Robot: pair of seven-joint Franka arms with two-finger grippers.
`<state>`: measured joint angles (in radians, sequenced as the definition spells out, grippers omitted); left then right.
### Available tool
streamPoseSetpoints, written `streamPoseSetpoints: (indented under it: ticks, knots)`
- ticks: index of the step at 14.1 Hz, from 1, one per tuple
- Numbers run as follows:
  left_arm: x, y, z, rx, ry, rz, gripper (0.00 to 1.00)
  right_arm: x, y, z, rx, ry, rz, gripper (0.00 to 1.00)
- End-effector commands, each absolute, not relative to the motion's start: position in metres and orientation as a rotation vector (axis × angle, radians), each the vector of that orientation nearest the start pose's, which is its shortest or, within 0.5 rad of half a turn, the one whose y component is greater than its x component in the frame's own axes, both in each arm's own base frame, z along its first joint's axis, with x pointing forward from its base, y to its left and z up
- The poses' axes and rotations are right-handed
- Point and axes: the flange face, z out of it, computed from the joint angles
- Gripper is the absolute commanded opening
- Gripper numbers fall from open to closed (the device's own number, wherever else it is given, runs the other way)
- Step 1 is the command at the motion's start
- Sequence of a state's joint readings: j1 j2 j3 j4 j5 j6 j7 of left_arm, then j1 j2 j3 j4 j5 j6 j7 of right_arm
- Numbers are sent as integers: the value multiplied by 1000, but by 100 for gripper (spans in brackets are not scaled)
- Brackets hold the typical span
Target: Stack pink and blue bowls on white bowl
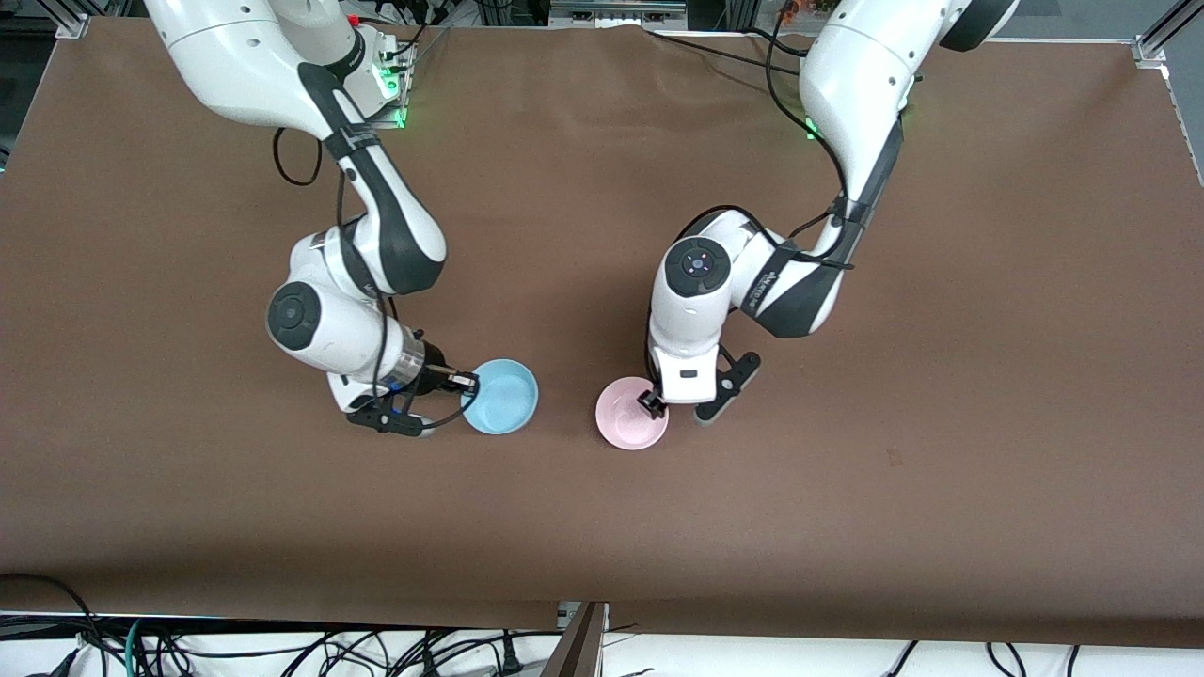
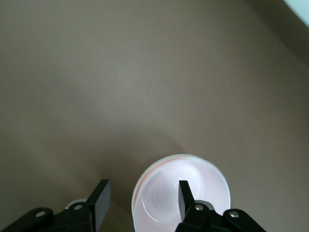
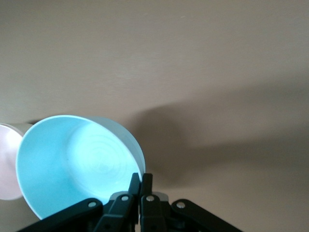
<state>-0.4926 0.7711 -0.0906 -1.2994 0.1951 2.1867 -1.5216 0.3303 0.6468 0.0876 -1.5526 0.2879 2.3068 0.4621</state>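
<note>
My right gripper (image 1: 467, 383) is shut on the rim of the light blue bowl (image 1: 502, 397), one finger inside and one outside; it also shows in the right wrist view (image 3: 140, 180) with the blue bowl (image 3: 72, 164). The bowl is off the table. The pale pink bowl (image 1: 628, 416) stands beside it, toward the left arm's end. My left gripper (image 1: 678, 410) is part open above the pink bowl, neither finger inside it. No separate white bowl shows; a paler rim rings the pink bowl in the left wrist view.
The brown table cloth (image 1: 847, 489) spreads wide around both bowls. Cables hang below the table edge nearest the front camera (image 1: 282, 649). A bracket with green lights (image 1: 395, 89) stands by the right arm's base.
</note>
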Motion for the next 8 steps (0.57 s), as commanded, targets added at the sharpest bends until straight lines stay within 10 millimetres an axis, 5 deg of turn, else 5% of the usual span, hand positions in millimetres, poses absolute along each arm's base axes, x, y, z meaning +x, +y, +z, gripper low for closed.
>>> streamPoseSetpoints:
  ticks: [1, 3, 8]
  knots:
    - [664, -363, 337, -2868, -1281, -203, 65, 659, 322, 284, -2791, 430, 28, 0]
    - [670, -338, 362, -2902, -1227, -142, 66, 650, 343, 287, -2785, 442, 36, 0]
    - [688, -231, 429, -3022, -989, 29, 67, 641, 392, 290, -2749, 525, 39, 0]
